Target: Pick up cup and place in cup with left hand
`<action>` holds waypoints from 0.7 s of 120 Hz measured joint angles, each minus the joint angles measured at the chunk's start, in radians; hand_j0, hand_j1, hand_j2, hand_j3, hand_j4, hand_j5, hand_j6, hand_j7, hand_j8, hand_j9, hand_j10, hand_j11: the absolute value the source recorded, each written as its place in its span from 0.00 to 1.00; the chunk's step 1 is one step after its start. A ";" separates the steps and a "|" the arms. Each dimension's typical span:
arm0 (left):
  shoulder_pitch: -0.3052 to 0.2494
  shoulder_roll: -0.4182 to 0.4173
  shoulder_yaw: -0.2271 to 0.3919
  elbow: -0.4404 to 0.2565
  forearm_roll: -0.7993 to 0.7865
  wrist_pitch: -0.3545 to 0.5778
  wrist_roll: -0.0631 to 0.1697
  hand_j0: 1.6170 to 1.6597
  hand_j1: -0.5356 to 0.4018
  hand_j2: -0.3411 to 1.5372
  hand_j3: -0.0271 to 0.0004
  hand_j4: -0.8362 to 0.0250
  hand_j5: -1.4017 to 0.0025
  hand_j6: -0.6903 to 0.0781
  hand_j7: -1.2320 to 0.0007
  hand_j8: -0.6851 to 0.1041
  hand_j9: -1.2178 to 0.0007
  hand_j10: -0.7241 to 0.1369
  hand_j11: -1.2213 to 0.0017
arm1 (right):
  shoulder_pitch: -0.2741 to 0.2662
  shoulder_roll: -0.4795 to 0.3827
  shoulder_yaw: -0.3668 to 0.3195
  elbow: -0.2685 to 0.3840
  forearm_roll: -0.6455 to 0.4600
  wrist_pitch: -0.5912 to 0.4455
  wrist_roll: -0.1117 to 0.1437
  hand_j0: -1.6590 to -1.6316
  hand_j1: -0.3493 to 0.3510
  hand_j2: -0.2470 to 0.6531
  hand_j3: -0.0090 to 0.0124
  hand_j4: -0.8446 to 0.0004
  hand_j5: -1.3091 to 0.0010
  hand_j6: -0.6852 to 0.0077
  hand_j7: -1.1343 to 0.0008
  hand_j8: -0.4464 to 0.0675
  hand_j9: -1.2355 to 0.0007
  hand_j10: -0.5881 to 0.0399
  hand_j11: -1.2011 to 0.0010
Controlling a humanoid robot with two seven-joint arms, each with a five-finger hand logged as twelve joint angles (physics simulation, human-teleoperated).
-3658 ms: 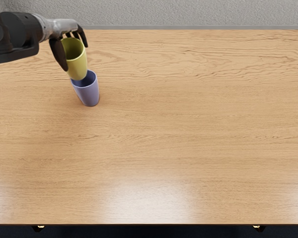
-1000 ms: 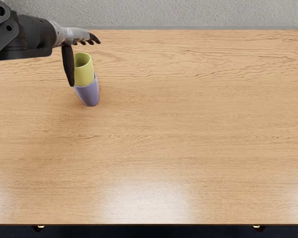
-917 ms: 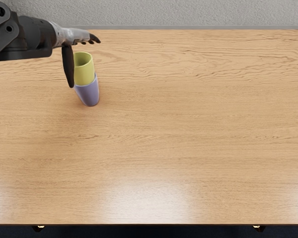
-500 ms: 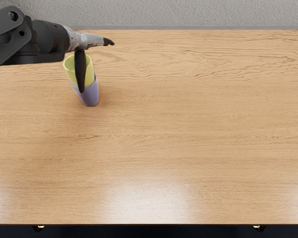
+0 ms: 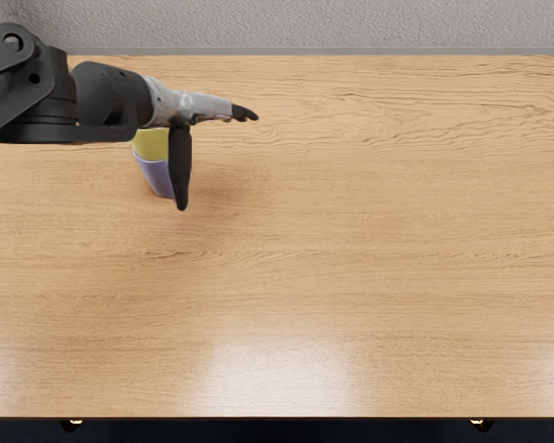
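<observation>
- Cup, yellow [image 5: 150, 144]: lower part inside the purple cup [image 5: 154, 176], upper part hidden by the left hand [image 5: 186, 109].
- Cup, purple: on the desk [image 5: 351, 240].
- Hand, left: spread wide, thumb pointing down across the cups, grasping nothing.
- Step: release, by judgement; placing looks done.
- Next move: draw the thumb clear without tipping the pair.

The single head view looks from above the near side of the table [image 5: 369, 240], slanting down and facing the far side. It sits close enough that the tabletop fills most of the frame, running out at left and right, yet far enough back to take in a grey surface [image 5: 351, 23] beyond the far edge and a dark strip [image 5: 277, 432] below the near edge.
</observation>
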 joint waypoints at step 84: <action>0.136 0.414 -0.088 -0.024 -0.556 -0.128 0.000 0.96 0.94 0.18 0.99 0.97 1.00 0.89 1.00 0.86 1.00 0.84 1.00 | 0.000 0.000 0.000 0.000 0.000 0.000 0.000 0.04 0.04 0.27 0.42 0.97 0.98 0.95 0.97 0.82 0.97 0.90 0.97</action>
